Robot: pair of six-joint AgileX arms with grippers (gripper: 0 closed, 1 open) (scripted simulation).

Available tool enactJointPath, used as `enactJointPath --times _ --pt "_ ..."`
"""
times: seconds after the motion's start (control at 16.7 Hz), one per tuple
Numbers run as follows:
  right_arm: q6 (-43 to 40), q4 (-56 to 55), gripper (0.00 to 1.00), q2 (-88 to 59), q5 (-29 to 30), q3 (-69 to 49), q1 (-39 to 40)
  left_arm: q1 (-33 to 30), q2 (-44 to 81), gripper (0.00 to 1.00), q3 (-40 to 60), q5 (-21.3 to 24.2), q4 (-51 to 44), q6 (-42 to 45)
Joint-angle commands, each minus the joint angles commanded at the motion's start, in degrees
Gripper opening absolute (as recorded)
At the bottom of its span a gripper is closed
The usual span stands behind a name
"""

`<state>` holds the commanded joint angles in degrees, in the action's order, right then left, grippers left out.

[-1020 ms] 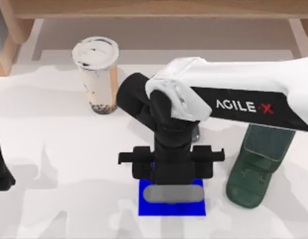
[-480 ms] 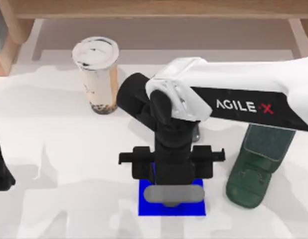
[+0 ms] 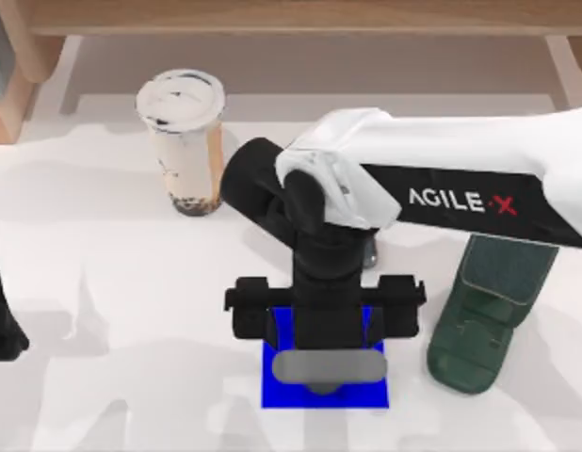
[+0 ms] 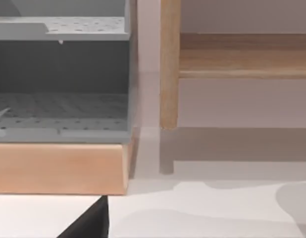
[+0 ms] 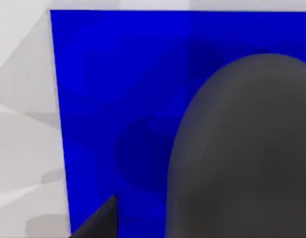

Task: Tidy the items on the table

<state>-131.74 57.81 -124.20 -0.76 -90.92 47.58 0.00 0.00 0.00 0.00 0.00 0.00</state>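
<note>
The right gripper [image 3: 327, 377] hangs over the mouse [image 5: 242, 148] on the blue pad [image 5: 118, 99]; its fingers are open. Lifting off-centre could drag the mouse off the pad.

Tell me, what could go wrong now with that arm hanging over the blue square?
1. The right gripper sits low over the mouse on the blue pad; a skewed lift could drag the mouse off the pad.
2. The right arm reaches between the cup and the green stand; a wide swing back might tip the tall cup.
3. The left arm is parked at the table's left edge, little danger there.
</note>
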Motion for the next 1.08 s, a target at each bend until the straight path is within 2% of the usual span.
enactJointPath --times 0.36,0.54,0.72,1.08 --pt "0.39 0.1 1.0 -0.08 -0.02 -0.36 0.0 0.0 0.0 1.0 0.0 0.0 0.0 0.0" --pt "5.1 1.28 1.0 -1.66 -0.24 -4.62 -1.13 0.0 0.0 1.0 0.0 0.0 0.0 0.0" --pt "15.16 3.37 1.0 -6.12 -0.51 -12.79 -3.16 0.0 0.0 1.0 0.0 0.0 0.0 0.0" --pt "46.3 8.13 1.0 -16.21 -1.09 -29.91 -7.7 0.0 0.0 1.0 0.0 0.0 0.0 0.0"
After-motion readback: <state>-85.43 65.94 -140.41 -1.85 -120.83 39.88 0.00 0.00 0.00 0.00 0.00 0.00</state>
